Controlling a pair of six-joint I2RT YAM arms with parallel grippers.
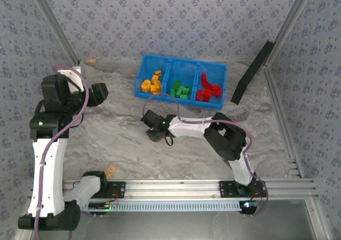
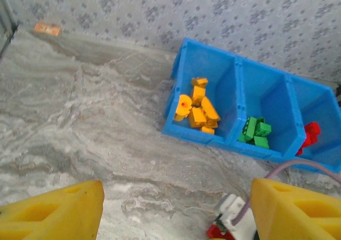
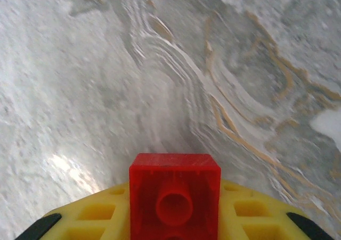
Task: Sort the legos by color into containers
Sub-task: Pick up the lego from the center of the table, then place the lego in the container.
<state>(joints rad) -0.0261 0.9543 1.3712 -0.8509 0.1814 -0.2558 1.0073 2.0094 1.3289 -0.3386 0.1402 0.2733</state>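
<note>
A grey marbled sheet covers the counter (image 1: 106, 144), framed by aluminium rails (image 1: 176, 186) and walls of pale floral wallpaper (image 1: 176, 16). A small orange tag (image 1: 90, 61) at the back edge is too small to read. The blue tray (image 1: 184, 66) sits at the back, holding orange-yellow bricks (image 1: 151, 82) in its left compartment, green bricks (image 1: 181, 89) in the middle and red bricks (image 1: 209, 92) on the right. The right tool (image 1: 153, 127) pinches a red brick (image 3: 174, 194) over mid-counter. The left tool (image 2: 177, 197) is spread wide.
</note>
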